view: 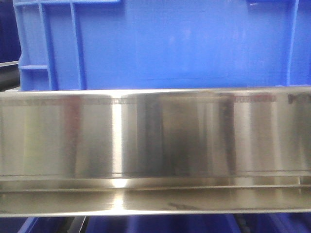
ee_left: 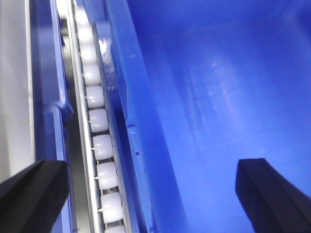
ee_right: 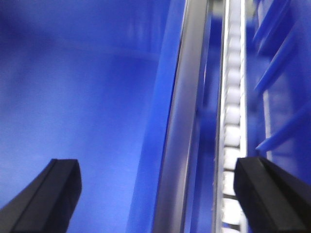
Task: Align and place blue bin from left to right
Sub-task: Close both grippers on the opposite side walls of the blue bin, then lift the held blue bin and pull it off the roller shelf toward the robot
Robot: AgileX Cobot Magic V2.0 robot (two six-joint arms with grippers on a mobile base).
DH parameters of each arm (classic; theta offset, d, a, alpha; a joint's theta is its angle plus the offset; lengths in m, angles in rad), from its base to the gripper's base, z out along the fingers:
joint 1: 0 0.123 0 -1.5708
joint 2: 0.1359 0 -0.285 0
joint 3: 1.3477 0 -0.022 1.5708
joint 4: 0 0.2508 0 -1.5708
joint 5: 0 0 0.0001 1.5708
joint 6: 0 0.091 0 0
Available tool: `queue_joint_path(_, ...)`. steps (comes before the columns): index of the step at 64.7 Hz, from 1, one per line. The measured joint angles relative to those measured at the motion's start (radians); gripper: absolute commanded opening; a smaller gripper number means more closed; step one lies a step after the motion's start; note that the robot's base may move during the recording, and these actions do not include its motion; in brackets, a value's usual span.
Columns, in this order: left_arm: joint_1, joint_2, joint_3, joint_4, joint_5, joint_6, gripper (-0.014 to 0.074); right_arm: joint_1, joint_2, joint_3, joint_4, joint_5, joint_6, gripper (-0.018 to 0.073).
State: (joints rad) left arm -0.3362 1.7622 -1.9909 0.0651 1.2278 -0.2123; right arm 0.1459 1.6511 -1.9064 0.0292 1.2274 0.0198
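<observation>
Left wrist view showed the left fingers (ee_left: pixel 269 191) spread apart astride one wall of the blue bin (ee_left: pixel 218 97), with a roller track (ee_left: pixel 99 141) just beside it. The right fingers (ee_right: pixel 272 194) gaped likewise over the opposite wall and a steel rail (ee_right: pixel 182 121). Closing could likely have pinched rail or rollers, skewing the bin.

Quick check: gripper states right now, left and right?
Left gripper: open, astride the blue bin wall, gripping nothing.
Right gripper: open, gripping nothing.
</observation>
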Motion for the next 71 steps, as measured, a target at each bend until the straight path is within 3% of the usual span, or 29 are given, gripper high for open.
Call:
queue_joint_path(23, 0.000, 0.070, 0.000, 0.011, 0.000, 0.000, 0.0597, 0.000, 0.102, 0.000, 0.000, 0.002, 0.000, 0.0483)
queue_joint_path(30, 0.000, 0.073, 0.000, 0.011, 0.000, 0.000, 0.0531, 0.000, 0.116, 0.000, 0.000, 0.002, 0.000, 0.0295)
queue_joint_path(33, 0.000, 0.073, 0.000, 0.011, 0.000, 0.000, 0.0454, 0.000, 0.118, 0.000, 0.000, 0.002, 0.000, 0.0181)
queue_joint_path(38, 0.000, 0.073, 0.000, 0.011, 0.000, 0.000, 0.0276, 0.000, 0.122, 0.000, 0.000, 0.002, 0.000, -0.0006)
queue_joint_path(41, 0.000, 0.073, 0.000, 0.011, 0.000, 0.000, 0.0125, 0.000, 0.122, 0.000, 0.002, 0.002, 0.003, -0.0092)
queue_joint_path(46, -0.002, 0.073, 0.000, -0.006, 0.000, -0.001, -0.0114, 0.000, 0.124, 0.000, 0.010, 0.002, 0.011, -0.0067)
queue_joint_path(71, -0.007, 0.073, -0.002, 0.009, -0.002, -0.015, -0.0111, 0.006, 0.124, -0.002, 0.016, 0.003, 0.017, -0.0070)
